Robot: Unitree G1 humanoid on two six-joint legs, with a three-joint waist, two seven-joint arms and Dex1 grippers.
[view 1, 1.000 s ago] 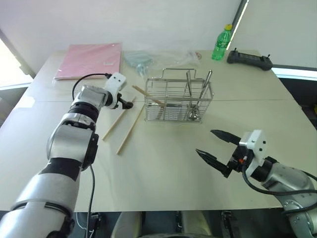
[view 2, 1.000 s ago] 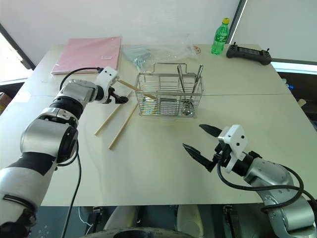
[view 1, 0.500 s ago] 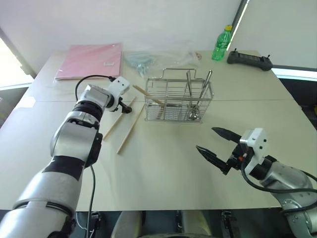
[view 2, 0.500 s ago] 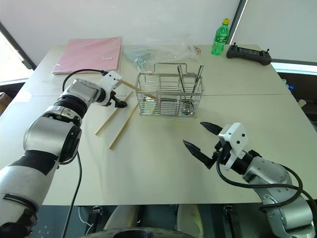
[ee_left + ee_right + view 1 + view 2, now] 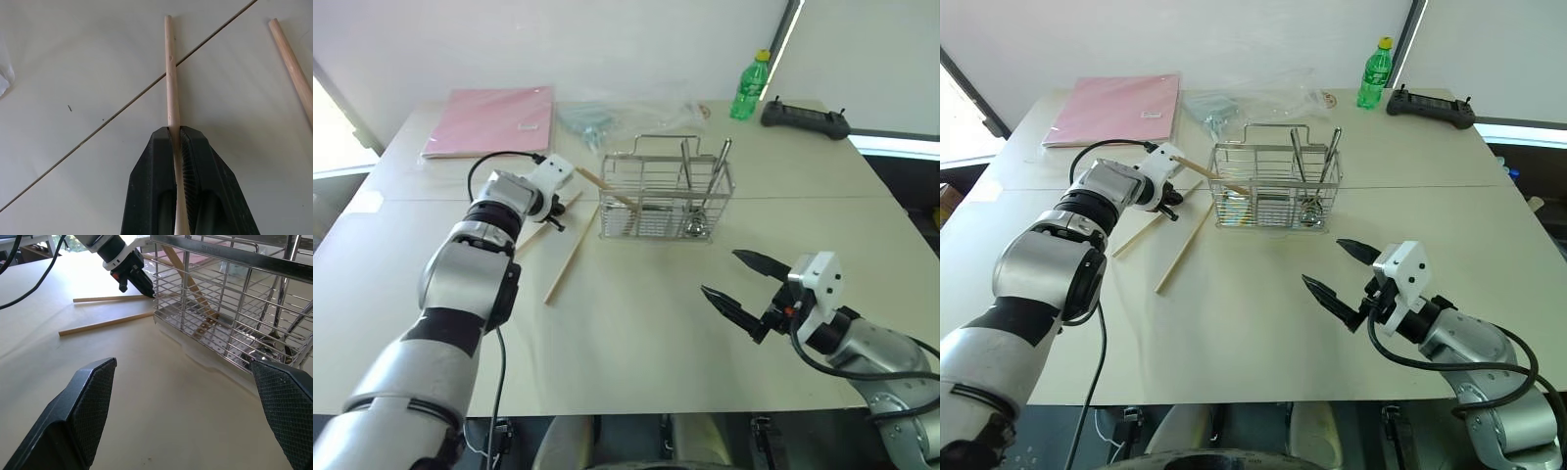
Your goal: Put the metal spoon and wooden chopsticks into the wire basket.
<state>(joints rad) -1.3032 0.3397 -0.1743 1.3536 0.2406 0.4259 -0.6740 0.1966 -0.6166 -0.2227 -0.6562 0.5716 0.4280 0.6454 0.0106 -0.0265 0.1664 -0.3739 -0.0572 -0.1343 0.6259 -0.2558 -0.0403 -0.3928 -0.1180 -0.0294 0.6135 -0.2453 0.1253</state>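
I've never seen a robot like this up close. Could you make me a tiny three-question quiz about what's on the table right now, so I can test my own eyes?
1. True or false: the left gripper has its jaws shut on a wooden chopstick.
2. How many chopsticks lie on the table outside the wire basket?
A. none B. two C. four
3. Fill in: the right gripper hovers with its jaws ____.

Key: 1 true. 2 B: one is in the left jaws, the other lies free beside it, and a third already leans in the basket. 3 open.
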